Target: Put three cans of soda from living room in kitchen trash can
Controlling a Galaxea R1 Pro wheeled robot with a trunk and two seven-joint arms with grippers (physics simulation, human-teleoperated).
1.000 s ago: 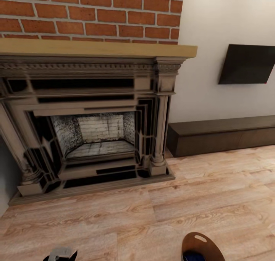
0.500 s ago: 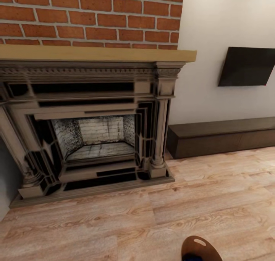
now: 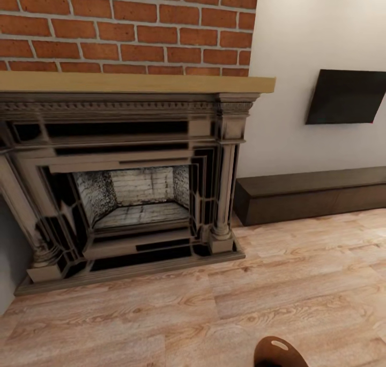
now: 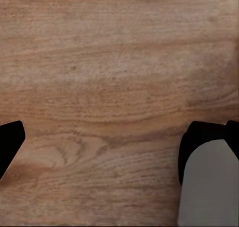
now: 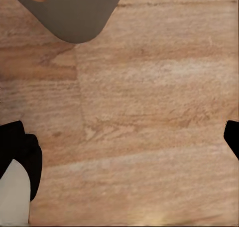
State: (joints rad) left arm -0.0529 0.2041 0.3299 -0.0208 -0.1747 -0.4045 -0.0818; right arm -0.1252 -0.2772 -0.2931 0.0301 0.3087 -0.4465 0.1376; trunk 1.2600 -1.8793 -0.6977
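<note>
Facing the dark carved fireplace (image 3: 126,184) under a red-brick chimney (image 3: 128,26), wood floor (image 3: 241,297) ahead. Black wall TV (image 3: 346,96) above a long low cabinet (image 3: 311,192) off to the right. Tash can (image 3: 279,353), orange-brown inner wall, at the head view's bottom edge; grey wall (image 5: 74,10) near right gripper (image 5: 124,147). Left gripper (image 4: 107,145) and right both spread wide, holding nothing.

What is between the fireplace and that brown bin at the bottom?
In the head view, bare wood floor lies between the fireplace and the bin.
</note>
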